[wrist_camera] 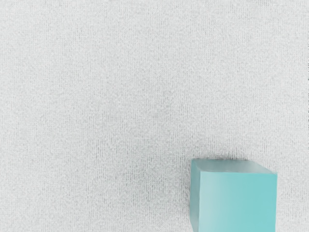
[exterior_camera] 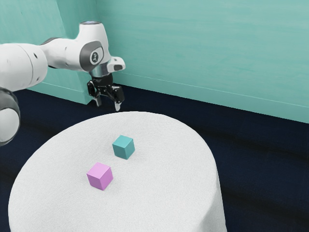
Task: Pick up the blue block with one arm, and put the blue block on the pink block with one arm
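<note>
Blue block point(exterior_camera: 123, 146) near pink block point(exterior_camera: 100, 175), apart; claw point(exterior_camera: 107, 104) wide, empty, above table point(exterior_camera: 169, 188) far edge.

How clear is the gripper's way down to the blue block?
Probably yes, it can reach: the gripper hangs open above the table, nothing stands between it and the blue block, and the pink block sits apart.

Teal walls point(exterior_camera: 217, 43), dark floor point(exterior_camera: 260, 145), white table point(exterior_camera: 169, 193)

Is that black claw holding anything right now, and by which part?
Nothing is held. The gripper hangs open in the air, apart from the blue block and the pink block lying on the table.
</note>
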